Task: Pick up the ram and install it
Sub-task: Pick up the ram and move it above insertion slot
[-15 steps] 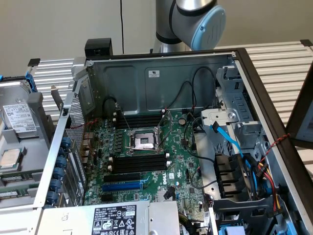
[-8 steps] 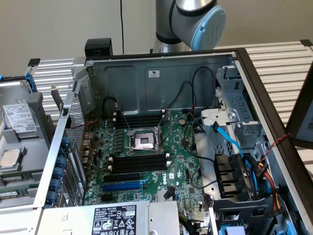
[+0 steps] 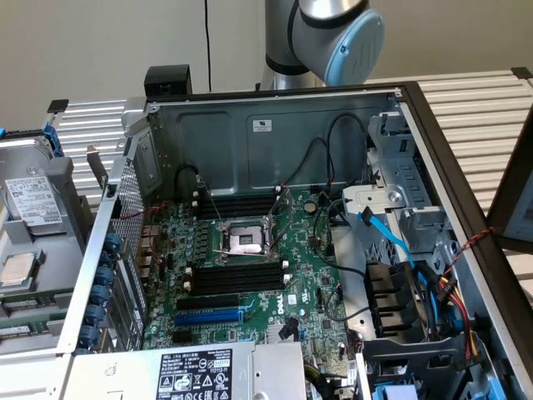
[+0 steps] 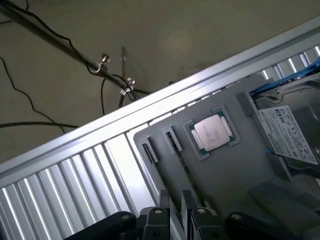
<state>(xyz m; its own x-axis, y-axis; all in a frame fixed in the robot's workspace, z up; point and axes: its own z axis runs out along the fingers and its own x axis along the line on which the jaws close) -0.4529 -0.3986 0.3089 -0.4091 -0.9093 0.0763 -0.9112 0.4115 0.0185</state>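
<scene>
In the wrist view my gripper (image 4: 175, 196) hangs over a grey parts tray (image 4: 235, 170). Its two dark fingers (image 4: 165, 200) stand a narrow gap apart, open, and I see nothing between them. In the exterior view a long green board strip (image 3: 32, 311) lies at the near end of that tray (image 3: 58, 179), at the exterior view's left; it looks like the ram. On the motherboard (image 3: 250, 292) inside the open case, the long black memory slots (image 3: 236, 276) lie on both sides of the processor socket (image 3: 246, 239). The arm's elbow joint (image 3: 346, 33) rises behind the case.
A loose processor chip (image 4: 212, 134) and a hard drive (image 4: 287, 132) sit in the tray. Two long holder slots (image 4: 150, 150) lie beside them. The case's walls (image 3: 275, 133), drive cage (image 3: 391, 208) and bundled cables (image 3: 416, 283) ring the motherboard. A blue expansion slot (image 3: 208, 317) lies nearer.
</scene>
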